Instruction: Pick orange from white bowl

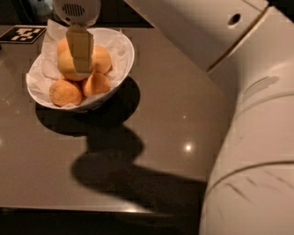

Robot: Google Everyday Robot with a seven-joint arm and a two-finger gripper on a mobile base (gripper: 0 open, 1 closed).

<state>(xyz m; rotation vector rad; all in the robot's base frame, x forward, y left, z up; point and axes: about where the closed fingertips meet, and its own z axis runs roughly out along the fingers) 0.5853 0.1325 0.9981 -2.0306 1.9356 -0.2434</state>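
Observation:
The white bowl stands at the far left of the dark table, lined with crumpled white paper. It holds several oranges. The paler, slightly bigger orange sits on top at the middle-left of the pile. Deeper-orange fruits lie around it: one at the front left, one at the front right and one at the right. My gripper hangs down at a tilt from its round wrist over the bowl. Its tip is at the right side of the paler orange and hides part of it.
The glossy dark brown table extends right and forward of the bowl. A black-and-white marker tag lies at the back left corner. My large pale arm fills the right side and casts a shadow over the table's front.

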